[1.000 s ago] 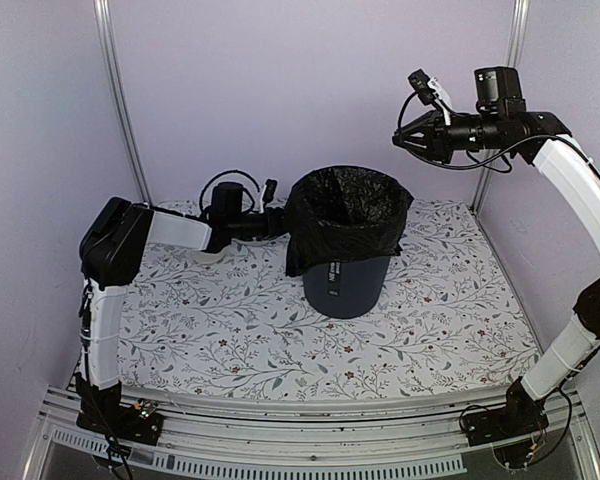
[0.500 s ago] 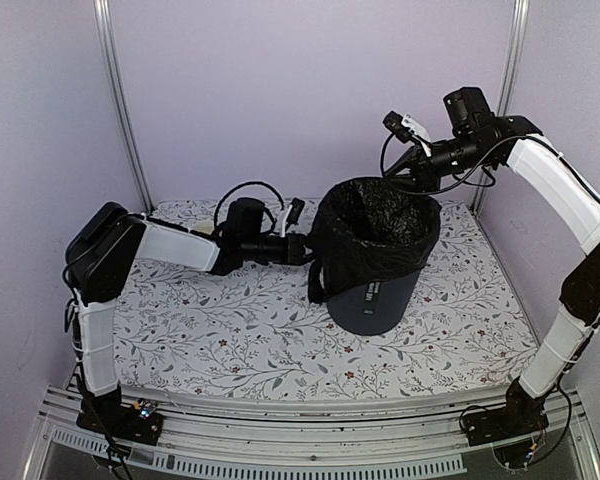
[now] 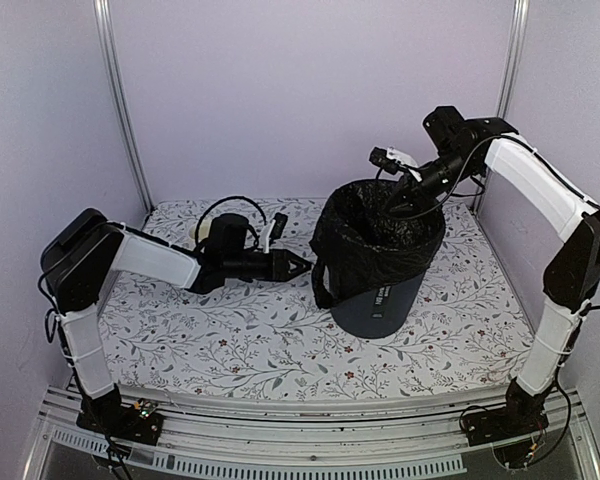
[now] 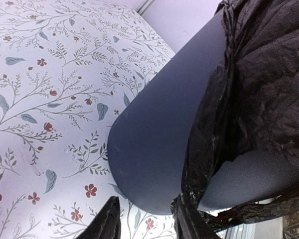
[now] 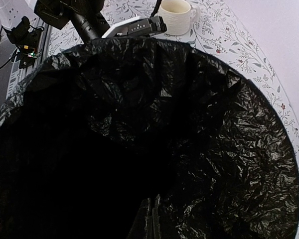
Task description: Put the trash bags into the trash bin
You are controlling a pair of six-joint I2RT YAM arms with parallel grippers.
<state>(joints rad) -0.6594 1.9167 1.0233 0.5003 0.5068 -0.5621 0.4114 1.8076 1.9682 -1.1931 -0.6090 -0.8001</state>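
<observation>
From above, the dark grey trash bin (image 3: 380, 308) stands on the floral surface (image 3: 230, 340), right of the middle. The black trash bag (image 3: 365, 250) lines it, with the glossy film folded over the rim and hanging down the outside. The left gripper (image 3: 302, 266) lies low and level over the surface, pointing at the bin's left flank just short of the hanging film. A cream cup (image 3: 201, 231) stands behind the left arm (image 3: 150, 262). The right gripper (image 3: 400, 203) reaches down from the far right into the bin's mouth, at its far rim.

The left wrist view shows the left gripper (image 4: 147, 211) with its fingers (image 4: 109, 224) apart and only the surface (image 4: 40, 99) and the foot of the bin (image 4: 159, 139) in the gap. The bag (image 4: 259, 74) drapes over the bin's wall, and a ragged strip of it trails beside the right-hand finger.

The right wrist view looks straight into the lined bin, where the crumpled bag (image 5: 229, 149) fills nearly the whole picture. The right gripper (image 5: 150, 219) sits at the bottom edge with its fingers pressed together. It may be pinching a fold of film, but the spot is too dark to say. The cup (image 5: 177, 15) stands beyond the rim on the surface (image 5: 249, 50).
</observation>
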